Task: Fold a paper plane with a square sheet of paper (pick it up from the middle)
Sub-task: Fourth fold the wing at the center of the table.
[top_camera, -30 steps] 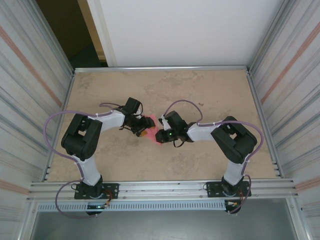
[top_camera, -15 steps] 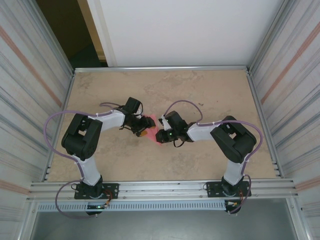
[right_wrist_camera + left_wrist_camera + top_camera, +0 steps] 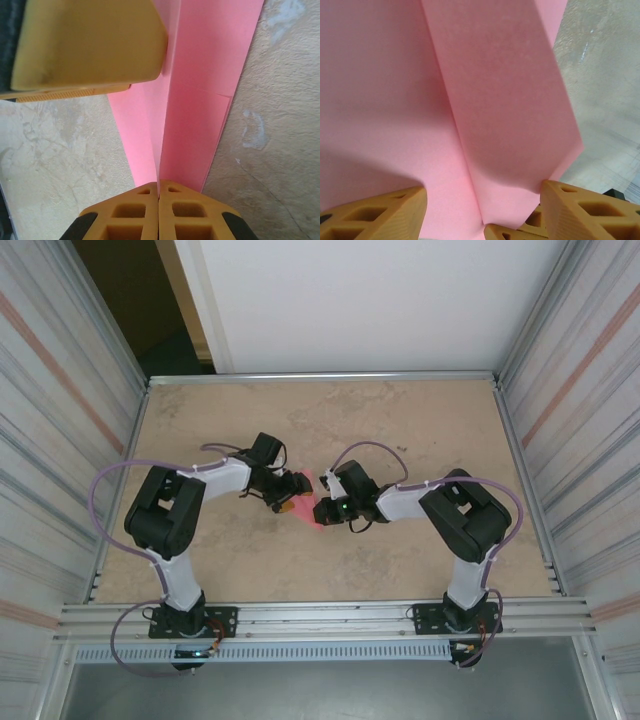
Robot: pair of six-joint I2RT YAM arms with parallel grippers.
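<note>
Two black-and-white robot arms meet near the centre of a mottled beige worktop (image 3: 420,430) in the overhead view, their orange-fingered claws facing one another over a thin pink-red sheet of paper (image 3: 300,482). The left claw (image 3: 290,496) reaches in from the left of the frame and the right claw (image 3: 322,508) from the right, the two just beside each other. Seen from the left wrist, the pink-red sheet of paper (image 3: 420,100) covers most of the frame, with a raised fold running from the top centre down to the bottom centre and one slanted edge ending in a corner at right, where the worktop (image 3: 605,75) shows beyond. The left claw (image 3: 483,187) is spread wide, its orange latticed fingers (image 3: 380,212) standing at the bottom left and bottom right corners with the paper passing between them; the right-hand finger meets the paper's lower corner. From the right wrist, the right claw (image 3: 159,187) is pressed together at the bottom centre, pinching the near end of the sheet (image 3: 200,100) at its crease. The paper runs up the frame from there, both flaps tilted upward from the fold, while a broad orange finger (image 3: 90,45) of the left claw sits over its upper left part. Bare worktop (image 3: 270,150) lies on either side.
</note>
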